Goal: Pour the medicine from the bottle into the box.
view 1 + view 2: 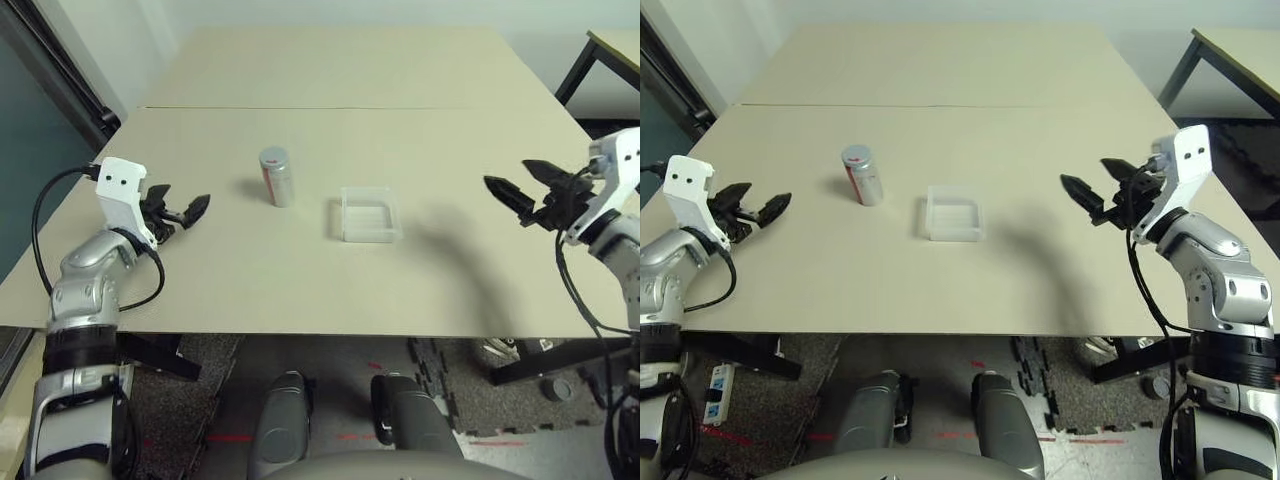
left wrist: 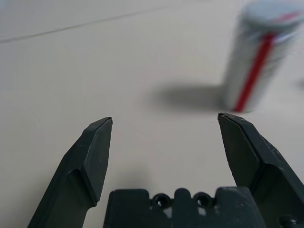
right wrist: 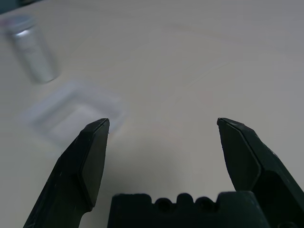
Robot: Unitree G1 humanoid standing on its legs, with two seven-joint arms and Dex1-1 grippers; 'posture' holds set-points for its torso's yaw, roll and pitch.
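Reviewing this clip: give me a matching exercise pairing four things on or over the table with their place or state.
Things:
1. bottle
2. box
3. left gripper
4. right gripper

States:
A. open, at the table's right edge
B. upright, cap on
C. clear, lying right of the bottle
D. open, near the table's left edge

Pairs: 1-B, 2-C, 3-D, 4-A

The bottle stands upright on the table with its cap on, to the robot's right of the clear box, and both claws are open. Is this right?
Not quite. The bottle stands to the robot's left of the clear box, as the left eye view shows. The rest is right.
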